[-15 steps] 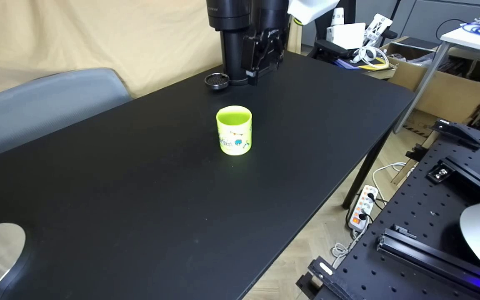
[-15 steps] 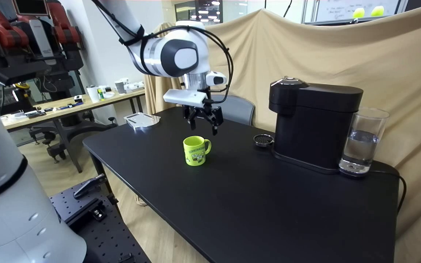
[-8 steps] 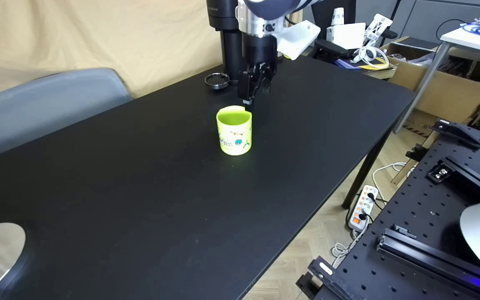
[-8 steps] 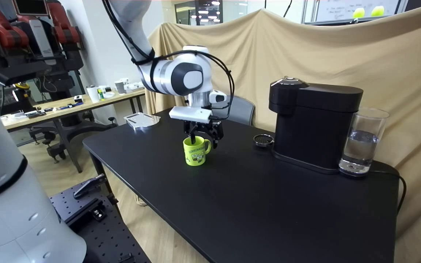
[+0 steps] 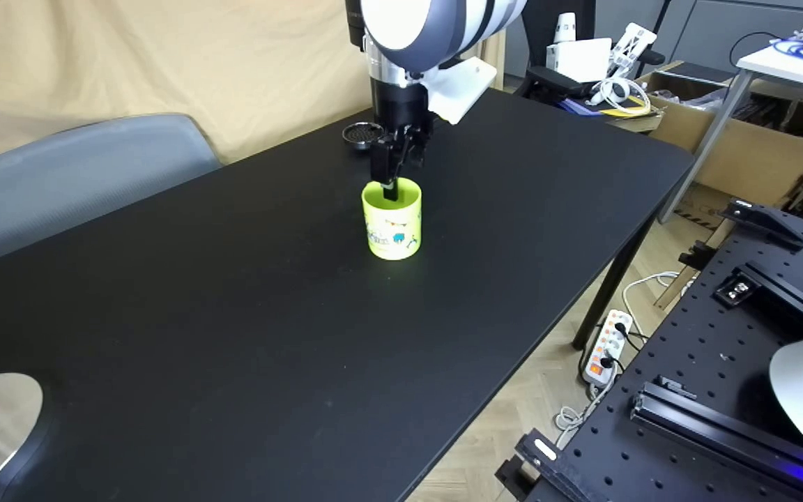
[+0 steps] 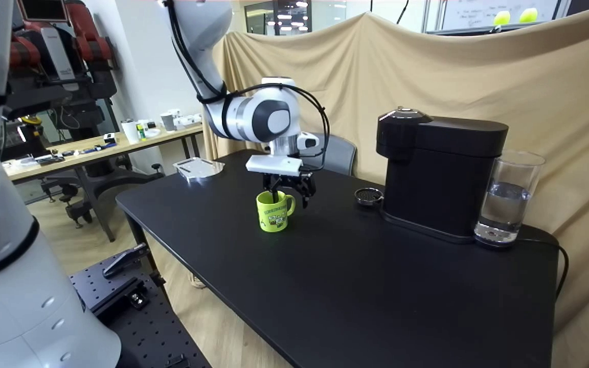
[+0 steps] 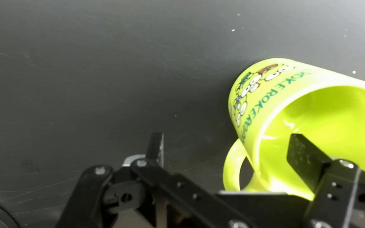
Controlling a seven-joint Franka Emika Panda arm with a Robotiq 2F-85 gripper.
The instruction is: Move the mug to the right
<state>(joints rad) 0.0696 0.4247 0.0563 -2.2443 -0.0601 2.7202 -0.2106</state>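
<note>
The yellow-green mug (image 5: 393, 236) stands upright on the black table in both exterior views (image 6: 272, 217). Its handle points toward the coffee machine side. My gripper (image 6: 290, 199) is open above it. One finger reaches down inside the mug's mouth, and the other is outside, past the handle. In the wrist view the mug (image 7: 271, 95) is at the right, with its rim, printed figures and handle showing. The gripper's fingers (image 7: 226, 137) are wide apart there, with the mug's wall and handle between them. Neither finger visibly presses on the wall.
A black coffee machine (image 6: 437, 176) and a glass of water (image 6: 504, 214) stand toward the back of the table. A small round metal mesh piece (image 6: 368, 196) lies by the machine. A silver tray (image 6: 198, 168) lies at the far end. A grey chair (image 5: 88, 185) stands behind the table.
My gripper has come down from above the mug and shifted sideways, so one finger is now inside the mug's mouth. The mug has not moved.
</note>
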